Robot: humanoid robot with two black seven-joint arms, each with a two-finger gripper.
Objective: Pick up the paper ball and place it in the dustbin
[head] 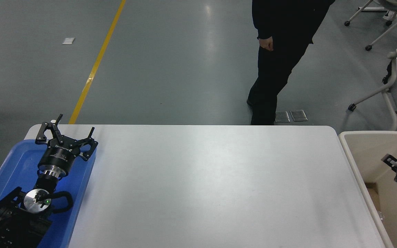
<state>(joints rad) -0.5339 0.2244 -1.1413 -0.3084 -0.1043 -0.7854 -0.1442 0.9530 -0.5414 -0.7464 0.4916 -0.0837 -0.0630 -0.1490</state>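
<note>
The surface [198,186] is a white rectangular top with rounded far corners and a smooth, slightly shiny finish. It fills most of the lower half of the view. A blue plastic tray [78,206] lies directly on it at the left side, and the tray reaches over the left edge of the surface. The long right wall of the tray runs from the far left corner toward the near edge. The wide middle and right parts of the surface show only plain white. Beyond the far edge there is a grey floor [171,62] with a yellow line [97,62] painted on it.
</note>
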